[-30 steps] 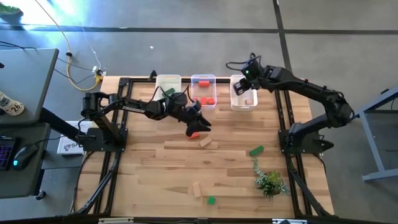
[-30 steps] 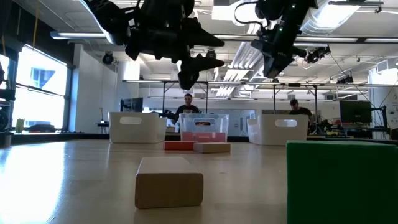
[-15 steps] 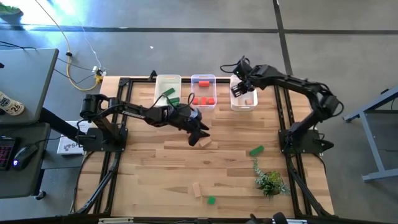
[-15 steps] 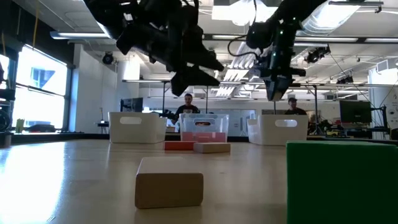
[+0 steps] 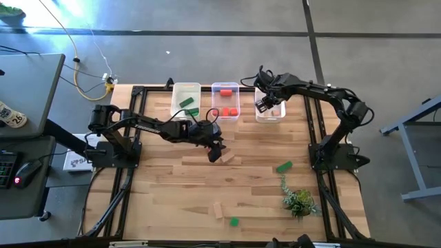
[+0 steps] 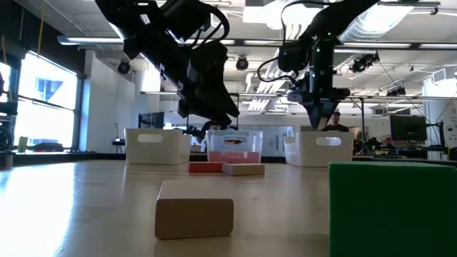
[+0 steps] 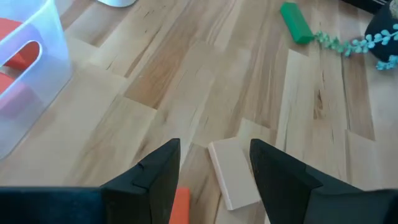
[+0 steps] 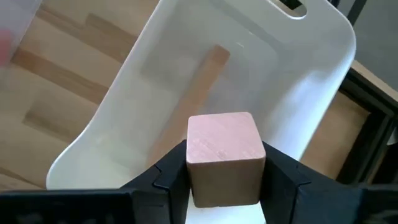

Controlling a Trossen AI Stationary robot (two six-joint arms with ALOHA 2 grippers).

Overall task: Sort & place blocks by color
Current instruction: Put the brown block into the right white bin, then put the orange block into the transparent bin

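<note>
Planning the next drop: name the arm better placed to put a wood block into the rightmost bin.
Right. The right gripper holds a pale wood cube directly over the rightmost bin. The left gripper is open, low over blocks at mid-table.

You've got three bins (image 5: 186, 91) along the surface's (image 5: 165, 200) far edge, plant (image 5: 299, 201) near right corner.

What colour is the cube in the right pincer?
Pale natural wood: the cube, clearest in the right wrist view.
</note>
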